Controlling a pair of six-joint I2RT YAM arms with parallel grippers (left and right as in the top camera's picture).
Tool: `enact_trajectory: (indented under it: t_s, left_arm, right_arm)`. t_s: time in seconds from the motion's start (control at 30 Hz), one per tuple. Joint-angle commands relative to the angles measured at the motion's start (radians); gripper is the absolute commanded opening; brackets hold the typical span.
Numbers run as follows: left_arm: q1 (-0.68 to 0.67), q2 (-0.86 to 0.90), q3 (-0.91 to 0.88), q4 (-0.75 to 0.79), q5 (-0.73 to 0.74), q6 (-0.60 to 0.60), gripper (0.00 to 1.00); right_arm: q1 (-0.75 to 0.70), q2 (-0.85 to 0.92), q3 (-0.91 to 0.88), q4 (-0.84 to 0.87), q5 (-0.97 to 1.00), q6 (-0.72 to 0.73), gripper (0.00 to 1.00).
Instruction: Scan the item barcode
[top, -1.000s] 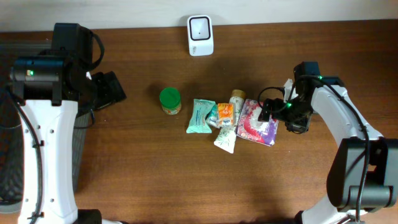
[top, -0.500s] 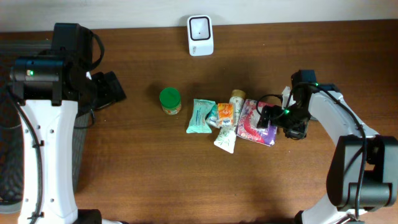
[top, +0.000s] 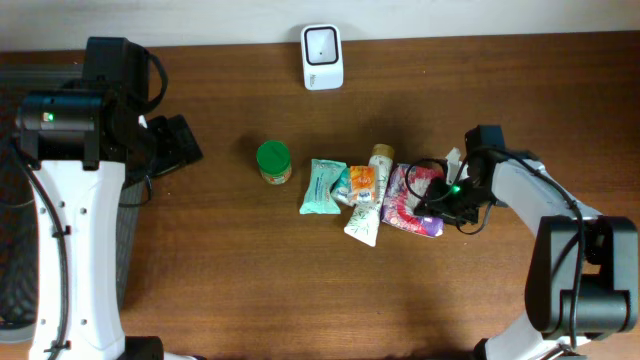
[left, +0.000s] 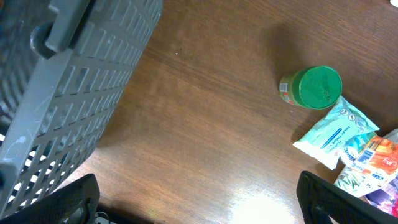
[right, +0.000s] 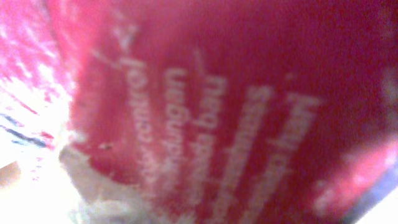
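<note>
Several items lie in a cluster at the table's middle. The pink and purple packet (top: 408, 200) is the rightmost of them. My right gripper (top: 436, 196) reaches in from the right, and its jaws are pinched on that packet's right edge, which is bunched up. The right wrist view is filled by the packet's blurred red face (right: 205, 106) with white print, and my fingers are hidden there. No barcode shows. A white scanner (top: 322, 56) stands at the table's far edge. My left gripper (left: 199, 208) hangs wide open over bare wood at the left, holding nothing.
A green-lidded jar (top: 273, 160), a teal wipes pack (top: 322, 187), an orange sachet (top: 362, 184) and a beige-capped white tube sit left of the packet. A grey basket (left: 62, 93) stands at the left edge.
My right gripper slid down and left onto the pink packet and closed on its edge, which has bunched up. The left arm has not moved.
</note>
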Motion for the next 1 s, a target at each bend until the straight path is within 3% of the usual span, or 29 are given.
enact_trajectory:
  t_s: [0.0,0.1,0.2,0.27,0.43,0.6,0.63,0.67,0.7,0.8,0.97]
  left_arm:
    - [0.004,-0.016,0.011,-0.002,0.000,-0.013,0.99]
    - [0.004,-0.016,0.011,-0.002,0.000,-0.012,0.99]
    - [0.004,-0.016,0.011,-0.001,0.000,-0.013,0.99]
    - [0.004,-0.016,0.011,-0.001,0.000,-0.013,0.99]
    - [0.004,-0.016,0.011,-0.002,0.000,-0.013,0.99]
    - [0.004,-0.016,0.011,-0.002,0.000,-0.013,0.99]
    - [0.004,-0.016,0.011,-0.002,0.000,-0.013,0.99]
    - [0.004,-0.016,0.011,-0.001,0.000,-0.013,0.99]
    - [0.004,-0.016,0.011,-0.002,0.000,-0.013,0.99]
    - [0.004,-0.016,0.011,-0.002,0.000,-0.013,0.99]
    - [0.004,-0.016,0.011,-0.001,0.000,-0.013,0.99]
  right_arm:
    - [-0.001,0.002,0.098,-0.103,-0.005,-0.002,0.04]
    - [0.004,0.000,0.295,-0.335,0.177,0.011,0.04]
    - [0.048,0.000,0.457,-0.576,0.636,0.238,0.04]
    - [0.093,0.000,0.475,-0.663,0.790,0.347,0.05]
    - [0.175,0.015,0.341,-0.640,0.984,0.470,0.09]
    - [0.190,0.059,0.290,-0.571,0.930,0.472,0.12]
    - [0.205,0.059,0.290,-0.560,0.922,0.472,0.20]
    - [0.226,0.059,0.290,-0.547,0.903,0.472,0.38]
    - [0.244,0.059,0.290,-0.535,0.879,0.472,0.48]
    - [0.331,0.059,0.290,-0.482,0.779,0.468,0.50]
    - [0.451,0.059,0.396,-0.442,0.591,0.410,0.86]
